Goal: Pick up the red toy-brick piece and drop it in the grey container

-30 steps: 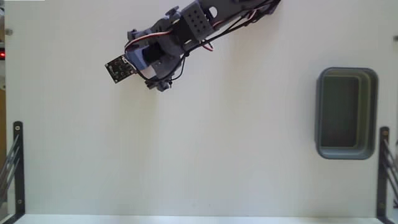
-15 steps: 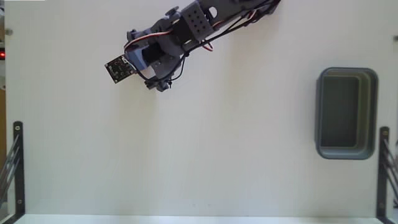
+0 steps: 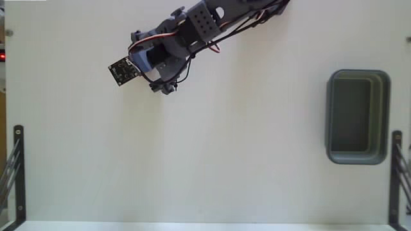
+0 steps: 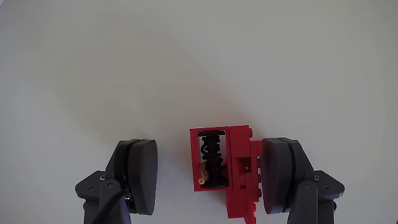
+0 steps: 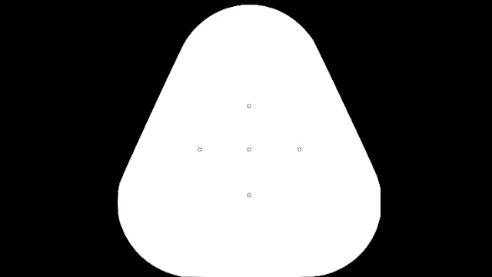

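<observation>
In the wrist view the red toy-brick piece (image 4: 240, 163) lies on the white table between my gripper's (image 4: 209, 148) two dark fingers, showing a dark coiled part in an open side. It sits close against the right finger (image 4: 278, 171). A clear gap separates it from the left finger (image 4: 140, 171), so the gripper is open. In the fixed view the gripper (image 3: 161, 83) is low over the table at the upper left, and the arm hides the brick there. The grey container (image 3: 358, 154) stands far off at the right edge.
Black metal brackets stand at the table's lower left (image 3: 17, 173) and lower right (image 3: 396, 176) corners, the right one just below the container. White tabletop (image 3: 212, 147) stretches between the arm and the container.
</observation>
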{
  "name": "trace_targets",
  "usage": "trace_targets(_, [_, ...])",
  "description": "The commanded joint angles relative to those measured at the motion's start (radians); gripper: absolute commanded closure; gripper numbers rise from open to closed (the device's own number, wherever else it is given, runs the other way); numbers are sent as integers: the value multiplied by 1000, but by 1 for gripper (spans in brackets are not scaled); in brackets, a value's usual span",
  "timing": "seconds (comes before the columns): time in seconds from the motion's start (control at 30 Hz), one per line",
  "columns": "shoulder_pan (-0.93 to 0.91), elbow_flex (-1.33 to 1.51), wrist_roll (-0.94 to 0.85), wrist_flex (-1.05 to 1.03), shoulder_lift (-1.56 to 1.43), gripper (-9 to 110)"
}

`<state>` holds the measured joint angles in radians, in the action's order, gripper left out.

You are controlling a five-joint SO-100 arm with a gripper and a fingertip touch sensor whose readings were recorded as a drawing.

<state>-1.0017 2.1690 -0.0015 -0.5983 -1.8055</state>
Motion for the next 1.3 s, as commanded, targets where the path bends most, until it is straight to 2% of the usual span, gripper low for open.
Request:
trace_targets(0.0, [-21, 10, 2, 10, -13, -5])
trace_targets(1.27, [-21, 10, 2, 10, -13, 5])
